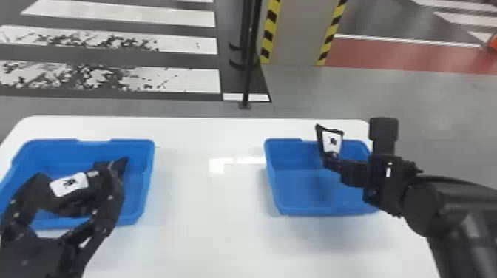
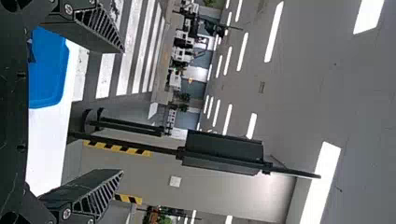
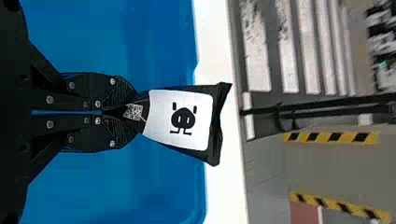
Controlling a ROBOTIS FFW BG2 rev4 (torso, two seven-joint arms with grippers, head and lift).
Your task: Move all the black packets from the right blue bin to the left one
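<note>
In the head view my right gripper (image 1: 331, 159) is above the right blue bin (image 1: 296, 192), shut on one end of a black packet (image 1: 332, 141) with a white label. In the right wrist view, the right gripper (image 3: 135, 112) pinches that black packet (image 3: 180, 120) by its end, and the label faces the camera. On the left, my left gripper (image 1: 82, 170) stands open over the left blue bin (image 1: 147, 181). Between its fingers in that view, a labelled black packet (image 1: 69, 184) shows in the bin. The left gripper (image 2: 122, 112) holds nothing in the left wrist view.
Both bins stand on a white table (image 1: 207, 207), with a wide stretch of tabletop between them. Beyond the table's far edge, a black pole (image 1: 250, 55) rises from the floor near a pillar with yellow and black stripes (image 1: 271, 29).
</note>
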